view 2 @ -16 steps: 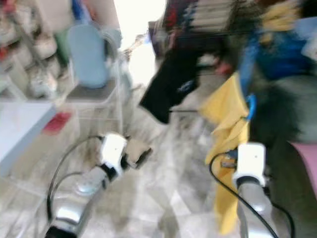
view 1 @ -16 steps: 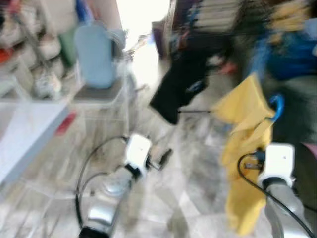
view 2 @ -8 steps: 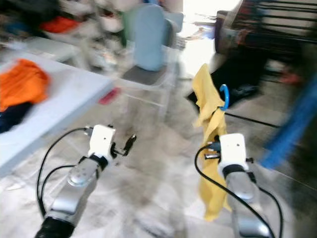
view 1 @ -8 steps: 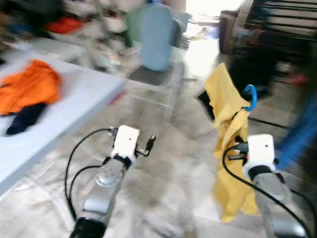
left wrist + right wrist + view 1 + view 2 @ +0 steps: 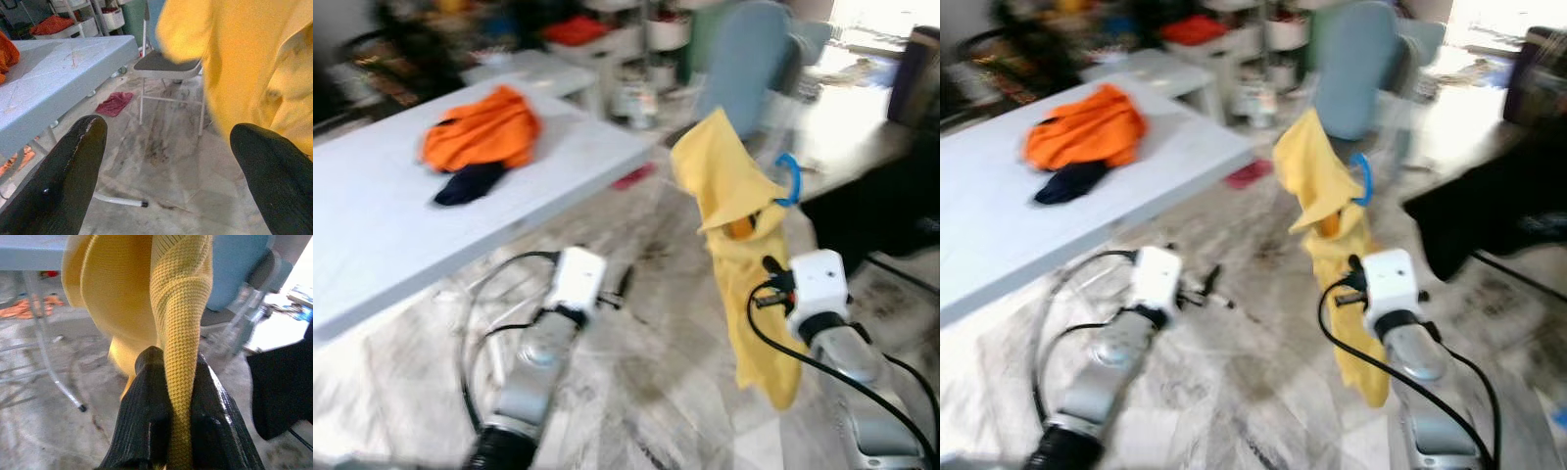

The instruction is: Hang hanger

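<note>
Nearest to us, our right gripper (image 5: 171,431) is clamped on a fold of the yellow garment (image 5: 744,255), its two black fingers (image 5: 146,421) pinching the knit between them. We hold it raised so that the cloth hangs free of the marble floor (image 5: 656,352) while we carry it. The garment sits on a blue hanger (image 5: 790,179), whose hook sticks out on the right side near the top; that keeps the hook free for catching a rail. The hanger's body is hidden under the cloth, so we cannot tell whether the fingers also grip it.

To the left, our left gripper (image 5: 166,161) is held well above the floor with its fingers spread wide and nothing between them. We judge it is kept ready to steady the garment.

Farther left stands a white table (image 5: 382,245), with an orange cloth (image 5: 480,132) and a dark cloth (image 5: 470,183) touching each other on top. These look like items still waiting their turn.

Beyond the garment stands a light blue chair (image 5: 1356,69), and far off are cluttered shelves (image 5: 607,39), too blurred to read. We see no rail, so the hanging step is not yet in reach.
</note>
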Available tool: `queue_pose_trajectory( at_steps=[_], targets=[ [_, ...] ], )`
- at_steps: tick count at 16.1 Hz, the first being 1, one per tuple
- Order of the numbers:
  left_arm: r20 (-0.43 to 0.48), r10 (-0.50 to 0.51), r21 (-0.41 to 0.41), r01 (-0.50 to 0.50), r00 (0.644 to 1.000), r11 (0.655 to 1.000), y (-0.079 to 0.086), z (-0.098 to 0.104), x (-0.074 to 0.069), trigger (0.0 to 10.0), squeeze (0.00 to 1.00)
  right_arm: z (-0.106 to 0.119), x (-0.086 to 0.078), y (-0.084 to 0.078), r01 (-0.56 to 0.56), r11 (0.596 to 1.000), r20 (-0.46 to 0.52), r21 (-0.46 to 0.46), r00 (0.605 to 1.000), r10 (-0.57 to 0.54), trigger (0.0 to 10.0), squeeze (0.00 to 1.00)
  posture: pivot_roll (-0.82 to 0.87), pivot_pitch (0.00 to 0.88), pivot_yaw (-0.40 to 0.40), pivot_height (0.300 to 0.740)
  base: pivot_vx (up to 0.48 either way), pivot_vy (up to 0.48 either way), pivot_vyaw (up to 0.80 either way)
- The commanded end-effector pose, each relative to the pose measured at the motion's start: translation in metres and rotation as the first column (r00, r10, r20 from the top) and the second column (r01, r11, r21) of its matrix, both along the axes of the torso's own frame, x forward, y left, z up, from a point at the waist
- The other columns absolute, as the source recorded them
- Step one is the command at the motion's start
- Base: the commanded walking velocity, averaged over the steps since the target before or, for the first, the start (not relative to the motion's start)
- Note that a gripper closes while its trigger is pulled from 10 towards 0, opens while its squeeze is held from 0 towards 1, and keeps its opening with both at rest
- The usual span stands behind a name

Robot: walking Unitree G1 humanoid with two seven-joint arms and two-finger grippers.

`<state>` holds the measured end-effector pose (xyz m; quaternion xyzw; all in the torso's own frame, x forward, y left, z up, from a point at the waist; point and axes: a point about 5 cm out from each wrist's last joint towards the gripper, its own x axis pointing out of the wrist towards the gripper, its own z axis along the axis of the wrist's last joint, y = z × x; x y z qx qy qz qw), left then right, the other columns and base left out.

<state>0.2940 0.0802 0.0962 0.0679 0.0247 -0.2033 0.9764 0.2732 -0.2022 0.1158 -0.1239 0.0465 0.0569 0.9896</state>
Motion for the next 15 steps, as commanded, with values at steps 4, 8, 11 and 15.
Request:
queue_pose_trajectory(
  at_steps=[4,8,11,15],
  targets=[
    [0.041,0.009,0.09,-0.012,0.999,0.996,0.013,0.0,0.003,10.0,0.0,0.015,0.002,0.026,-0.18,0.981,0.067,0.065,0.982,0.176,10.0,0.0,-0.21,0.0,0.059,0.74,0.0,0.0,0.8],
    [0.072,-0.008,0.128,-0.001,0.997,0.992,0.014,0.002,0.007,10.0,0.0,0.027,0.004,0.033,-0.309,0.947,0.066,0.089,0.951,0.304,10.0,0.0,-0.21,0.0,0.059,0.74,0.0,0.0,0.8],
    [0.085,-0.011,0.134,-0.001,0.996,0.991,0.012,0.002,0.01,10.0,0.0,0.036,0.006,0.038,-0.367,0.919,0.06,0.146,0.93,0.362,10.0,0.0,-0.22,0.0,0.058,0.74,0.0,0.0,0.8],
    [0.097,-0.019,0.132,0.006,0.995,0.991,0.008,0.004,0.014,10.0,0.0,0.054,-0.004,0.058,-0.532,0.825,0.064,0.19,0.845,0.53,10.0,0.0,-0.22,0.0,0.061,0.74,0.0,0.0,0.5]
  ],
)
